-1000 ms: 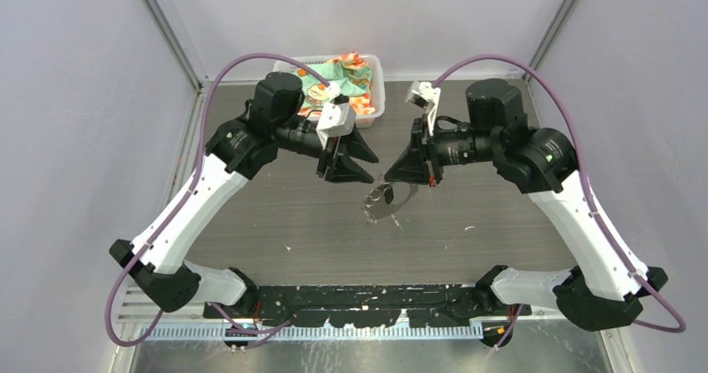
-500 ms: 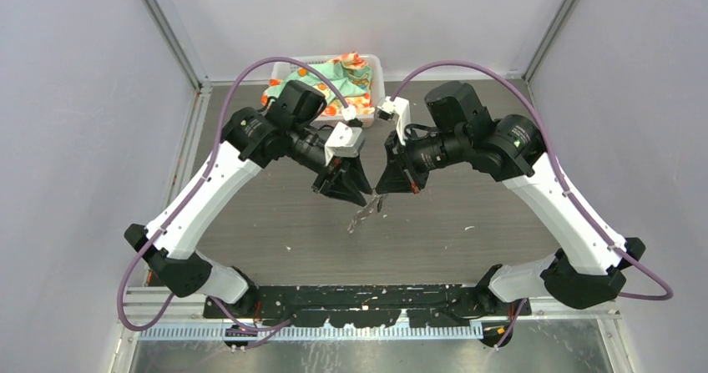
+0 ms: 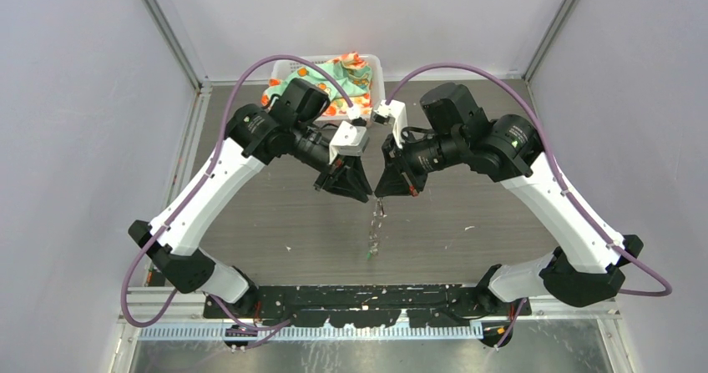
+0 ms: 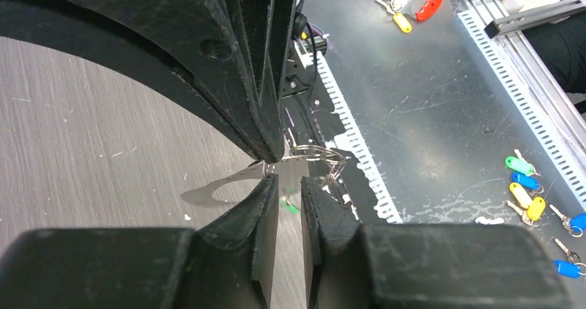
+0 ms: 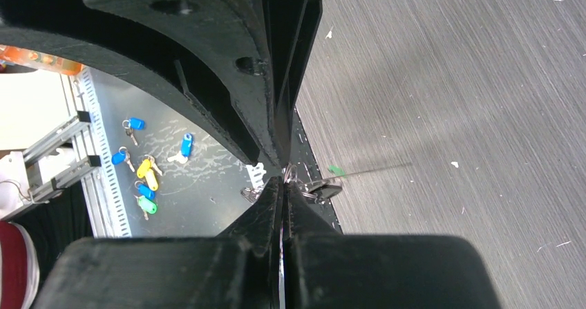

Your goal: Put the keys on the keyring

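My right gripper (image 3: pixel 381 193) is shut on the top of the keyring (image 3: pixel 376 223), a thin silver loop hanging edge-on over the table. A green-headed key (image 3: pixel 370 254) dangles at its low end. In the right wrist view the ring wire (image 5: pixel 291 174) pokes out of the closed fingertips of that gripper (image 5: pixel 284 184), with a black key head (image 5: pixel 324 190) beside it. My left gripper (image 3: pixel 361 194) faces it tip to tip. In the left wrist view the left gripper (image 4: pixel 289 182) keeps a narrow gap with nothing in it, just below the ring (image 4: pixel 316 153).
A white basket (image 3: pixel 377 83) holding patterned cloth stands at the back behind the arms. Loose coloured key tags (image 4: pixel 523 184) lie on the metal floor below the table's near edge, and also show in the right wrist view (image 5: pixel 143 178). A black base rail (image 3: pixel 367 296) runs along the front.
Both arms swung inward until the fingertips nearly meet. The keyring turned from a flat loop to hanging straight down. The left jaws narrowed.
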### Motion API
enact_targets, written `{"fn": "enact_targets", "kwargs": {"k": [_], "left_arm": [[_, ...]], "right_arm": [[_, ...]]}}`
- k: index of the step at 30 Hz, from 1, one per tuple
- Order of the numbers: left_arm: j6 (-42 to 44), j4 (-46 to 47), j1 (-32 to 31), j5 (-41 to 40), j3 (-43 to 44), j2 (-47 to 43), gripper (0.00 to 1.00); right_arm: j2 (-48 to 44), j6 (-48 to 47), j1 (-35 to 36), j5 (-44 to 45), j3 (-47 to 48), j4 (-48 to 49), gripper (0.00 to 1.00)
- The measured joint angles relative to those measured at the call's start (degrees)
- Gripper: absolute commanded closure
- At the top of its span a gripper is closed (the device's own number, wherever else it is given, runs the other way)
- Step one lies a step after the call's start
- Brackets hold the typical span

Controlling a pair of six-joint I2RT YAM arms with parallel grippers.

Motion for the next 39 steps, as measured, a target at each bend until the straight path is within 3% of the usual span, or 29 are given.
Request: {"fn": "enact_targets", "kwargs": {"k": [4, 20, 28, 39], "left_arm": [[-0.15, 0.02, 0.0, -0.87, 0.0, -0.02, 0.71], [-3.26, 4.24, -0.37, -4.17, -0.57, -0.35, 0.75], [-1.25, 0.96, -1.62, -3.34, -0.57, -0.33, 0.82], [-0.37, -0.26, -1.88, -3.87, -0.5, -0.31, 1.0]], "right_arm": [[0.0, 0.0, 0.17, 0.02, -0.02, -0.2, 0.99], [0.0, 0.02, 0.85, -0.09, -0.02, -0.24, 0.99], [0.13, 0.0, 0.85, -0.5, -0.02, -0.04, 0.99], [1.2, 0.26, 1.14, -2.08, 0.09, 0.07, 0.99]]}}
